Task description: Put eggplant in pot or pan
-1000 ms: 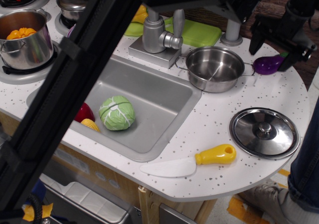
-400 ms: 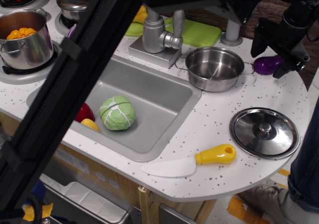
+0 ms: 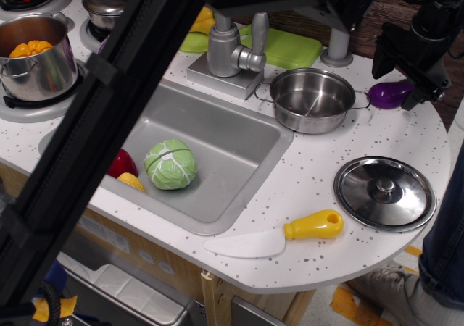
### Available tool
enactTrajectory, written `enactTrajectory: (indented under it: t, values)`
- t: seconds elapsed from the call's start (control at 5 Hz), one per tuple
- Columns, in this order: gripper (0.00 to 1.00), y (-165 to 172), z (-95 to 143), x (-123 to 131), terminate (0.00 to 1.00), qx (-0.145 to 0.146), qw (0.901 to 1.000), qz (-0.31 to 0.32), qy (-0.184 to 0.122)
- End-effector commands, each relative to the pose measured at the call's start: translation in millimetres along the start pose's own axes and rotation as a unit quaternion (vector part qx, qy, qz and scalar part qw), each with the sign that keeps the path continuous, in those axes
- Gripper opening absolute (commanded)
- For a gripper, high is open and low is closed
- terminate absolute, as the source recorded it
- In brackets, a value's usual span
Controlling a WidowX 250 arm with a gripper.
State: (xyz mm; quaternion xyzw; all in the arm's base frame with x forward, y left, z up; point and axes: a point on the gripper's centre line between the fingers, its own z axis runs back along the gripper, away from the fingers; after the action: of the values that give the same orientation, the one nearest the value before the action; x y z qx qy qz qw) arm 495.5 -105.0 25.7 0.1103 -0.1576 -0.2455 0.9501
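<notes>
The purple eggplant (image 3: 388,94) lies on the white counter at the far right, just right of the steel pan (image 3: 312,99), which has nothing in it. My black gripper (image 3: 401,77) hovers over the eggplant with its jaws apart. One finger (image 3: 382,56) is up and left of the eggplant. The other finger (image 3: 420,94) is at its right end and hides the stem. The fingers do not visibly clamp the eggplant.
A steel lid (image 3: 385,193) and a yellow-handled toy knife (image 3: 279,237) lie near the front edge. The sink (image 3: 217,152) holds a green cabbage (image 3: 170,164). A faucet (image 3: 228,47), a green board (image 3: 286,47) and a pot (image 3: 32,54) stand behind and to the left. A black frame crosses the left foreground.
My gripper has risen slightly and shifted to the right over the eggplant. The eggplant has stayed in place on the counter.
</notes>
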Motion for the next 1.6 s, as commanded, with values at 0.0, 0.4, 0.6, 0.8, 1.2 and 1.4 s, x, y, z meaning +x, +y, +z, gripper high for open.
enactTrajectory:
  t: [0.0, 0.4, 0.6, 0.8, 1.2, 1.4]
  values:
    - [1.0, 23, 19, 17, 0.0, -0.032, 0.9982, 0.036, -0.036]
    - [1.0, 23, 7, 14, 0.0, -0.086, 0.993, 0.067, -0.044]
    - [1.0, 15, 5, 11, 0.0, -0.075, 0.9932, 0.073, -0.051]
    - [1.0, 7, 3, 9, 0.0, -0.061, 0.9937, 0.075, -0.057]
    - [1.0, 3, 2, 7, 0.0, -0.063, 0.9927, 0.087, -0.056]
    - [1.0, 10, 13, 11, 0.0, -0.069, 0.9932, 0.083, -0.043]
